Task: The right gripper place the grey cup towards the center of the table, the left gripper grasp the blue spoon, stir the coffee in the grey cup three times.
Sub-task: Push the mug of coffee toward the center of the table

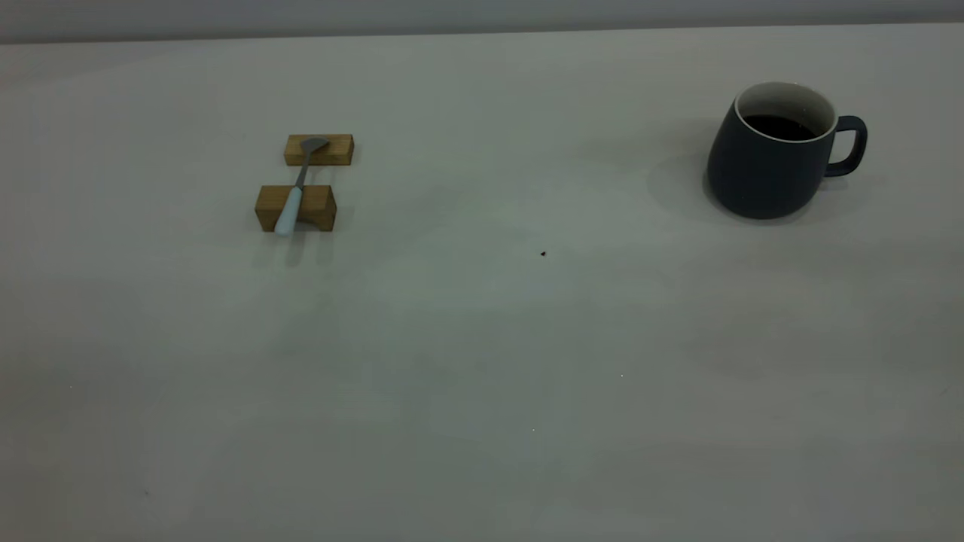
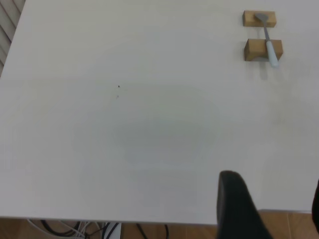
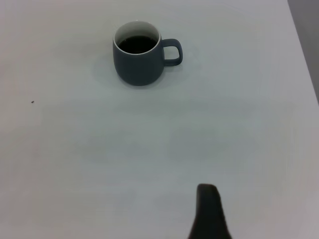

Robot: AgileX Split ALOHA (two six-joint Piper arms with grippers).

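The grey cup (image 1: 768,165) stands upright at the table's (image 1: 482,361) far right, its handle (image 1: 851,147) turned outward to the right. Dark coffee (image 1: 779,126) fills it partway. At the far left the blue spoon (image 1: 296,192) lies across two wooden blocks, bowl on the far one. Neither gripper shows in the exterior view. My left gripper (image 2: 274,204) hangs open over the table's near edge, far from the spoon (image 2: 269,42). Only a dark part of my right gripper (image 3: 207,209) shows, well short of the cup (image 3: 138,62).
The far wooden block (image 1: 318,150) and near wooden block (image 1: 295,208) carry the spoon. A tiny dark speck (image 1: 543,254) marks the table's middle. Cables (image 2: 99,230) hang below the table edge by the left arm.
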